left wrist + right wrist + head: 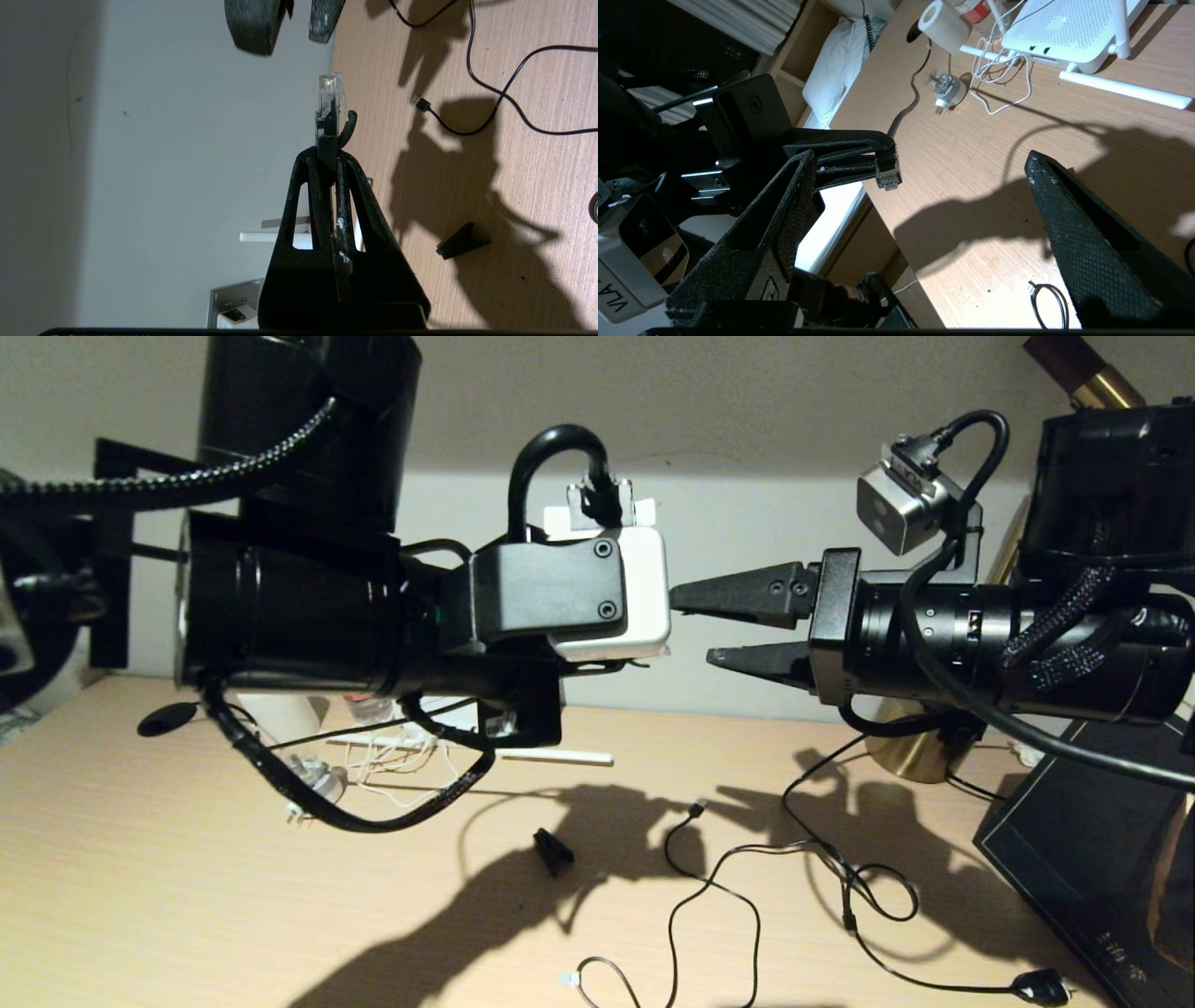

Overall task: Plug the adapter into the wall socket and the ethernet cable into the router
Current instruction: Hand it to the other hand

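Left tool (334,161) clamped the ethernet cable (328,112) plug; right tool (714,630) waited apart, probably for regrasp before reaching the router (1069,28).

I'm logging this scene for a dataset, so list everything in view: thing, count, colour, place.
ethernet cable: one, black with clear plug, plug end pinched in left gripper above the table
router: one, white, far side of table
round plug with clear top: one, white, near router
thin cord: one, white, tangled by router
USB-tipped cable: one, black, mid-table
small wedge: one, black, mid-table
table: one, light wood
left gripper: shut, raised
right gripper: open, facing left gripper
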Available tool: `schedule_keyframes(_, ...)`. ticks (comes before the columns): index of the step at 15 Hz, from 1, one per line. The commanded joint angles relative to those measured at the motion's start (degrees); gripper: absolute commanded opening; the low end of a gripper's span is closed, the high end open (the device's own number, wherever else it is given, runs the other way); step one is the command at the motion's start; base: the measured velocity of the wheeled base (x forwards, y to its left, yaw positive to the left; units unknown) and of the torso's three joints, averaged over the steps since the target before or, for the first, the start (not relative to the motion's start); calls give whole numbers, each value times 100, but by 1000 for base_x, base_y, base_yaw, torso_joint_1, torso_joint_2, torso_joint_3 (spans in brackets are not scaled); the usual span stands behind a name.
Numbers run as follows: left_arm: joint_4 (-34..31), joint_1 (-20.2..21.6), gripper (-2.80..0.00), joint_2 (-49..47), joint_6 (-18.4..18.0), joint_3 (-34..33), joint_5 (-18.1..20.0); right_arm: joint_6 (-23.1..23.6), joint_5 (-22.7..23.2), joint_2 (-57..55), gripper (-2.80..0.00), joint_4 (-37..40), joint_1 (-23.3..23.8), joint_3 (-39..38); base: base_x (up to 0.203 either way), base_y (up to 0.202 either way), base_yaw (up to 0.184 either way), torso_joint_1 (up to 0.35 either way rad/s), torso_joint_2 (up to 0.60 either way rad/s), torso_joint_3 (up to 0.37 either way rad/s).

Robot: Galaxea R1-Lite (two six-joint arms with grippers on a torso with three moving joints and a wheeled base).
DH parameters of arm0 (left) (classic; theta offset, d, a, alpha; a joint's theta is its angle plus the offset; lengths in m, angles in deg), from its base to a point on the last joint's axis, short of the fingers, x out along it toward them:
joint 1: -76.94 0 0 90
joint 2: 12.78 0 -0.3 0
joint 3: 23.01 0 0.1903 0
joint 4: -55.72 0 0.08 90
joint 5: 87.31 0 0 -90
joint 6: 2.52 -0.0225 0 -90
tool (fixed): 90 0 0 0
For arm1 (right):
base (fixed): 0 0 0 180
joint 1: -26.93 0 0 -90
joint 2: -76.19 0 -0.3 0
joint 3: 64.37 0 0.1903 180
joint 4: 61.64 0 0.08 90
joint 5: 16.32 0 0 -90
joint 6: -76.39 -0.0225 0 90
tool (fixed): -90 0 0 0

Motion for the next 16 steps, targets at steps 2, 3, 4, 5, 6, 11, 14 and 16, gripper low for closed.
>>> schedule_keyframes(2,41,-11,-280,40,-39,10,22,-25,273,124,0,-23,-9,-119,0,0,0,0,0,0)
schedule_keyframes(3,41,-56,-280,58,-39,10,22,-33,391,128,0,-23,-9,-121,0,0,0,0,0,0)
schedule_keyframes(4,41,-112,-280,61,-39,18,22,-29,476,143,0,-23,-18,-148,0,0,0,0,0,0)
schedule_keyframes(5,41,-129,-280,61,-39,19,22,-25,533,145,0,-23,-18,-165,0,0,0,0,0,0)
schedule_keyframes(6,41,-130,-280,61,-47,10,22,-25,542,154,0,-23,-26,-178,0,0,0,0,0,0)
schedule_keyframes(11,41,-363,-280,63,-41,-25,31,-22,563,255,0,-920,-26,-753,0,0,0,0,0,0)
schedule_keyframes(14,50,-491,-280,46,-39,-16,31,-43,639,260,0,-1280,-35,-894,0,0,0,0,0,0)
schedule_keyframes(16,46,-498,-280,69,-39,-34,27,-43,639,260,0,-1280,-31,-903,0,0,0,0,0,0)
